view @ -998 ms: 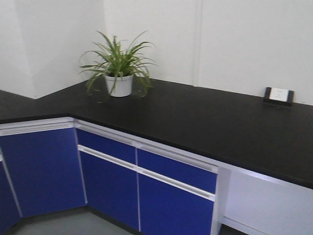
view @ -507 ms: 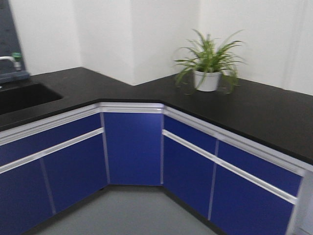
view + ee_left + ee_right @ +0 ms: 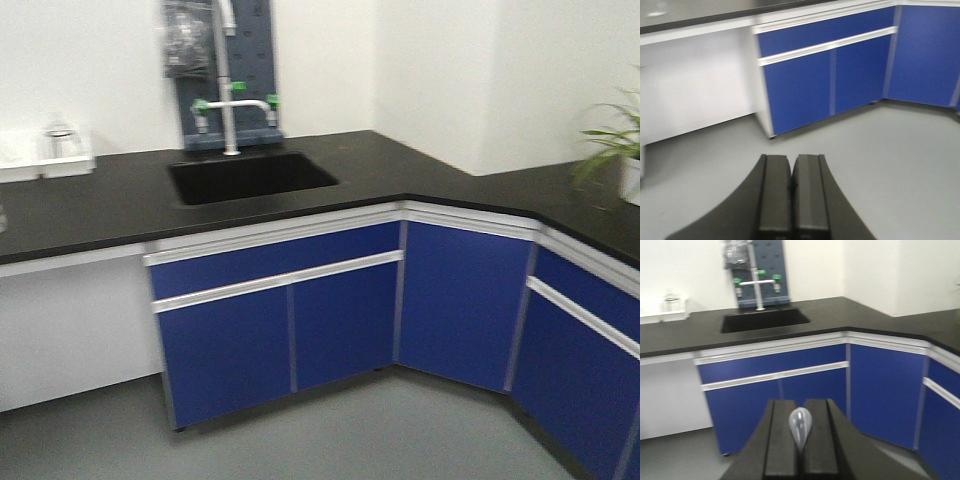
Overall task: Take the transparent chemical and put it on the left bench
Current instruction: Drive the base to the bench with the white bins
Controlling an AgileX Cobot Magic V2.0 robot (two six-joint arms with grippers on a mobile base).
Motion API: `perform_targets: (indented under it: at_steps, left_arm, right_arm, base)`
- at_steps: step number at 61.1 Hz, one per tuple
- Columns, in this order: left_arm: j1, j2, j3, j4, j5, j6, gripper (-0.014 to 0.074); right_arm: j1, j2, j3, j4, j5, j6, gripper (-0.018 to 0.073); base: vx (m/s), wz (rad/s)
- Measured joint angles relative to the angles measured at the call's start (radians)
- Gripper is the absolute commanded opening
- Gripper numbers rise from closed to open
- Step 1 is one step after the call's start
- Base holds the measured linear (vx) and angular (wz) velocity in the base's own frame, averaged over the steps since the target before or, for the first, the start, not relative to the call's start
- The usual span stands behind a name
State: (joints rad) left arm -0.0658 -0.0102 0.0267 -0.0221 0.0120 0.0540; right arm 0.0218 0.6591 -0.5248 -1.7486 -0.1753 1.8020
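A pale clear dropper bulb, belonging to the transparent chemical, sticks up between the fingers of my right gripper, which is shut on it. The rest of it is hidden below the fingers. The left bench is a black worktop with a sunken sink. The right wrist view also shows the left bench, ahead of the gripper and across open floor. My left gripper is shut with nothing in it, high over the grey floor.
A tap with green handles stands behind the sink on a dark pegboard. A white tray with glassware sits at the bench's far left. Blue cabinet doors run below. The corner bench with a potted plant lies to the right.
The front view has swung left, from the worktop with the socket and plant, past the corner, to the bench with the sink. The plant now sits at the right edge.
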Motion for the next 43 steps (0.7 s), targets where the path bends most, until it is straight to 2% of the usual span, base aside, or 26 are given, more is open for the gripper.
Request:
perform_targets:
  at_steps: [17, 43]
  left_arm:
    - [0.0, 0.0, 0.0, 0.0, 0.0, 0.0, -0.0003]
    - [0.0, 0.0, 0.0, 0.0, 0.0, 0.0, -0.0003]
  right_arm:
    - [0.0, 0.0, 0.0, 0.0, 0.0, 0.0, -0.0003]
    - [0.0, 0.0, 0.0, 0.0, 0.0, 0.0, -0.0003]
  base:
    - [0.01, 0.56]
    - [0.16, 0.32]
